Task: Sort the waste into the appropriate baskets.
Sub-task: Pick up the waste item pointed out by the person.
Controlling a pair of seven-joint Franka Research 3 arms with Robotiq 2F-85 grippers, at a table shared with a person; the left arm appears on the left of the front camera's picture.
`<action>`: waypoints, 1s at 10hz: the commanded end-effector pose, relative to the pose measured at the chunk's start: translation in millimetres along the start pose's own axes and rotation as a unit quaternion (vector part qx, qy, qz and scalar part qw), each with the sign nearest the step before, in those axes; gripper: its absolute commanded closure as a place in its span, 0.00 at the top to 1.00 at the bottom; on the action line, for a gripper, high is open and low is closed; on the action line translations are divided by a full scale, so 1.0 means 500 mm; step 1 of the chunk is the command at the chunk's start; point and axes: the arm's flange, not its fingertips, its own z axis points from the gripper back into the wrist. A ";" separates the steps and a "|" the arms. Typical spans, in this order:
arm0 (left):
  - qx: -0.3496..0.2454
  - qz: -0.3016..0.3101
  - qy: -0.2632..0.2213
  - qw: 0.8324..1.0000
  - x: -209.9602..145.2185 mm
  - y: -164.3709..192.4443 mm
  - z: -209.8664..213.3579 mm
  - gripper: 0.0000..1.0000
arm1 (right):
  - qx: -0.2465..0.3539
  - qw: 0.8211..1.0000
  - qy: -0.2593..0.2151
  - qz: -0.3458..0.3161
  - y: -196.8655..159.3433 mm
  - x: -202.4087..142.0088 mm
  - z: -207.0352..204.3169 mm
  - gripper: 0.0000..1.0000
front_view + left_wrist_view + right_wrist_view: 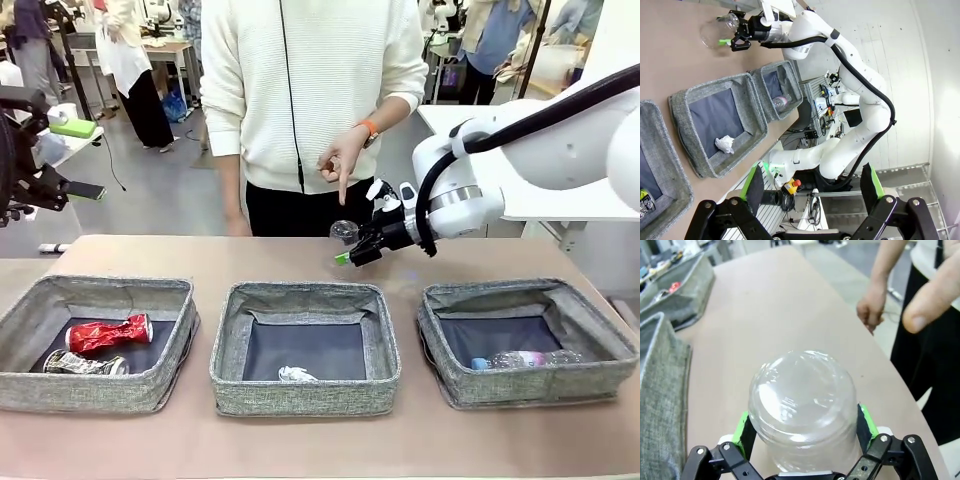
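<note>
On the brown table (320, 440) three grey woven baskets stand in a row near the robot's edge. The left basket (95, 345) holds a crushed red can (108, 334) and, just in front of it, a crushed dark printed can (82, 365), the two lying close together against the dark lining. The middle basket (305, 347) holds a crumpled white paper wad (296, 375) near its front wall; the left wrist view shows the same wad (724, 144) lying alone on the lining. The left gripper (810, 187) hangs well off the table's end, its green-padded fingers spread wide apart with nothing between them. Behind the middle basket a person in a white sweater stands at the far side, one hand (343, 160) with an orange wristband pointing a finger downward. Just below that hand and above the tabletop, the right gripper (352, 250) is open around a clear plastic cup (344, 231), the cup still on the table behind the gap between the middle and right baskets. In the right wrist view the cup (802, 405) sits bottom outward between the two green pads (742, 427), which stand at its sides, the fingers wide and not yet clamped on it. The right basket (525, 340) holds a clear plastic bottle (525, 359) with a blue cap, lying on its side along the front wall.
</note>
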 end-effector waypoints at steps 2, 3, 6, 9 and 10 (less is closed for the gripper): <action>-0.011 -0.010 -0.003 1.000 0.000 -0.003 0.000 1.00 | 0.003 1.000 -0.017 -0.019 -0.014 0.008 -0.018 1.00; -0.011 -0.010 -0.003 1.000 0.000 -0.003 0.000 1.00 | 0.003 1.000 -0.015 -0.023 -0.013 0.008 -0.017 1.00; -0.011 -0.010 -0.003 1.000 0.000 -0.003 0.000 1.00 | 0.007 0.999 -0.009 -0.031 -0.011 0.006 -0.015 0.80; -0.011 -0.010 -0.003 1.000 0.000 -0.003 0.000 1.00 | 0.003 0.999 -0.008 -0.034 -0.010 0.003 -0.012 0.47; -0.011 -0.010 -0.003 1.000 0.000 -0.003 0.000 1.00 | 0.003 0.999 -0.008 -0.035 -0.011 0.001 -0.011 0.41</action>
